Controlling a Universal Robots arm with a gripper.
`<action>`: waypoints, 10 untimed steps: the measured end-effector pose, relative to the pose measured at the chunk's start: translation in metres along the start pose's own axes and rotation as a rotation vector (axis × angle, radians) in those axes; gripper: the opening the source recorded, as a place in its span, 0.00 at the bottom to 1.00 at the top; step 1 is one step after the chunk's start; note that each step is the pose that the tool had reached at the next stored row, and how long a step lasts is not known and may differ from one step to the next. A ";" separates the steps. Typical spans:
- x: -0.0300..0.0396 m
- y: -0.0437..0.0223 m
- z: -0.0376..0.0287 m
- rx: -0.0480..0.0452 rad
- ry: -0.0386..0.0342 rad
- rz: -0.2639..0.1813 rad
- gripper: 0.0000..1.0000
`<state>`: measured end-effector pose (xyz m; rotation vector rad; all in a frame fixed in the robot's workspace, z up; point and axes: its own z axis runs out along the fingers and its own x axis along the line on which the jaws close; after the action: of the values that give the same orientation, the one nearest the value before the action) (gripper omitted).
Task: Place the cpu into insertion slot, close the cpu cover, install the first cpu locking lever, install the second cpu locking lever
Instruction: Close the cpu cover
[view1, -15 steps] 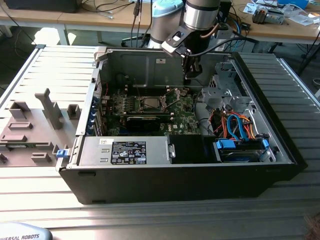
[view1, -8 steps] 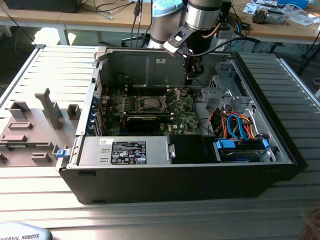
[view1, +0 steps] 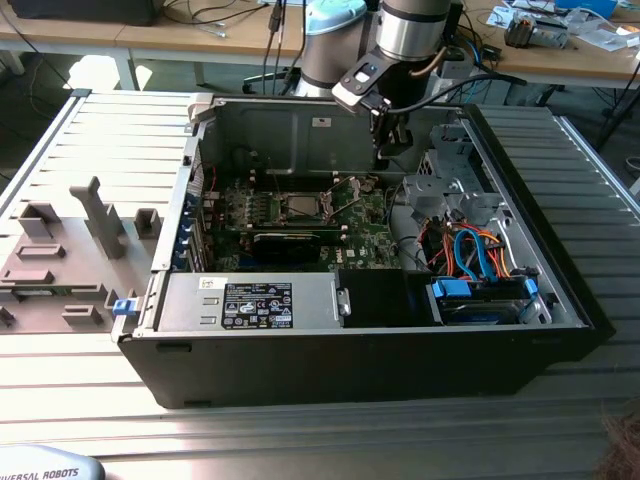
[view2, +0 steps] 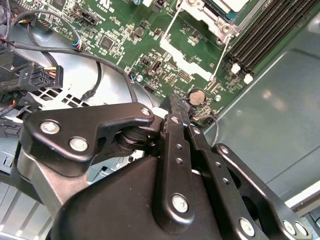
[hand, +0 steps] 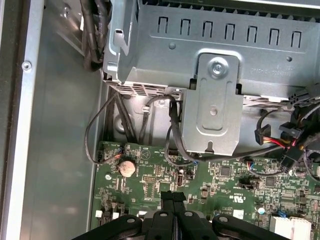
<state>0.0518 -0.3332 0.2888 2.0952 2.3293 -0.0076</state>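
When I look from the exterior view's left, I see grey plastic holders (view1: 100, 215) standing on the ribbed metal worktop (view1: 100, 130). Next to them lies the big open computer case (view1: 350, 365). Near its front wall is a long box with a black-and-white label (view1: 255, 303). Behind that box is the green board (view1: 370, 245).

The cpu (view1: 304, 206) sits in its slot in the middle of the board, with its silver-grey top facing up. In the second wrist view, the silvery cpu cover (view2: 207, 20) frames the slot. I cannot tell if it is pressed all the way flat. Two thin wire levers (view2: 169, 27) stick out from the slot across the board.

Toward the exterior view's right of the cpu, my pincer (view1: 388, 158) hangs over the board's far corner, near the case's back wall and well apart from the cpu. Its fingers (hand: 172, 197) are pressed together with nothing between them. A small round battery (hand: 126, 167) lies on the board close by.

Further right is a grey metal cage (view1: 450, 190). Past it is a bunch of orange and blue cables (view1: 470, 250).
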 end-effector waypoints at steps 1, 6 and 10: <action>-0.0001 0.0009 0.0000 0.0000 -0.0001 0.000 0.11; -0.0004 0.0043 0.0001 0.0000 -0.0005 0.000 0.11; -0.0007 0.0069 0.0002 0.0000 -0.0006 0.000 0.11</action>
<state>0.0588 -0.3331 0.2886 2.0949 2.3289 -0.0084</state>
